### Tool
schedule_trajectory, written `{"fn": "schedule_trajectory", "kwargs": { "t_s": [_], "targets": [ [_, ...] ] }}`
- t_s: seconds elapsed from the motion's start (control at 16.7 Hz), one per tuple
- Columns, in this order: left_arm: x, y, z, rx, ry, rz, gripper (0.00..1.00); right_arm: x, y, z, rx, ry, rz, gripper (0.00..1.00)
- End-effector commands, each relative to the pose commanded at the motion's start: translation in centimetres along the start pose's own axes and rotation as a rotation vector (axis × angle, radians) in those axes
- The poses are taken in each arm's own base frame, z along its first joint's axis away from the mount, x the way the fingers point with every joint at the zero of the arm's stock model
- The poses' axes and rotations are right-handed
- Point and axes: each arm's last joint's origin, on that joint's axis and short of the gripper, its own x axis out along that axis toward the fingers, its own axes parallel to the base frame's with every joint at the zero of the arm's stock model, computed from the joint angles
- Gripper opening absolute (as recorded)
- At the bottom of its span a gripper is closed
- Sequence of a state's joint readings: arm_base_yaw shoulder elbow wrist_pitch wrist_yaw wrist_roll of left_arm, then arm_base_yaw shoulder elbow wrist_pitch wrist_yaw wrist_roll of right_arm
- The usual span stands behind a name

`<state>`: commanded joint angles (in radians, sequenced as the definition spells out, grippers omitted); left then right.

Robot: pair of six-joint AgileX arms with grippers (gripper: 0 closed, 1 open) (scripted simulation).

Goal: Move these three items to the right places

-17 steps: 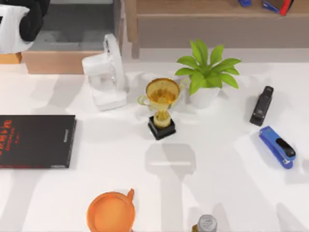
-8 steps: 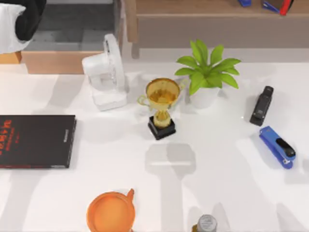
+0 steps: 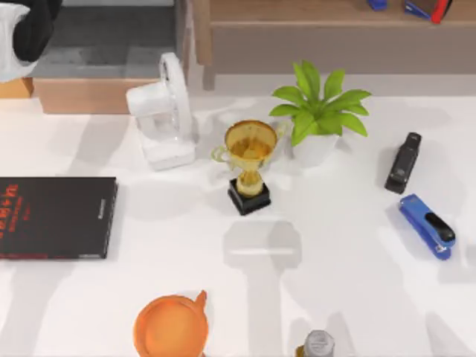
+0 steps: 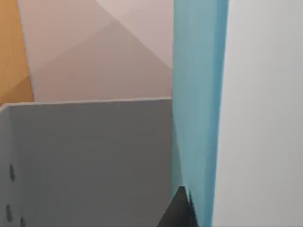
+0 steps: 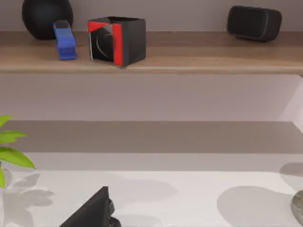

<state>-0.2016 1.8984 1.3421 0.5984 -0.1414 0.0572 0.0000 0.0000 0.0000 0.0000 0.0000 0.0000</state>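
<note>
**A:** What was the left end effector (image 4: 189,213) doing?

**B:** It was pinching the teal-covered book (image 4: 199,109). One dark fingertip (image 4: 182,213) lay flat on the cover, and the white page edges ran alongside. The book stood upright, close beside a grey panel (image 4: 90,161). In the top view, that arm (image 3: 22,30) hung beyond the desk fan (image 3: 163,111) and to its left, over the wooden tray (image 3: 104,93).

**A:** How would the book handle?

**B:** I judged it stiff and fairly heavy. The cover looked smooth, so it could slide in a light pinch. A firm hold across both covers near the spine seemed best.

**A:** And the right end effector (image 5: 94,213)?

**B:** It was parked low over the tabletop (image 5: 189,189), right of the fan, facing the shelf (image 5: 189,59). I couldn't tell its state.
</note>
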Motion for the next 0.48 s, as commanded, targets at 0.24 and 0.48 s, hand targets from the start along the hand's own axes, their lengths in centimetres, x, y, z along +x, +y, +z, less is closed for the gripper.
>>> {"fn": "schedule_trajectory", "kwargs": {
  "t_s": [0.24, 0.48],
  "targets": [
    [-4.0, 1.0, 3.2, 0.221, -0.092, -0.024, 0.0, 0.0, 0.0, 0.0, 0.0, 0.0, 0.0, 1.0],
    [-9.2, 2.7, 2.4, 0.614, -0.1, -0.018, 0.0, 0.0, 0.0, 0.0, 0.0, 0.0, 0.0, 1.0]
  ]
}}
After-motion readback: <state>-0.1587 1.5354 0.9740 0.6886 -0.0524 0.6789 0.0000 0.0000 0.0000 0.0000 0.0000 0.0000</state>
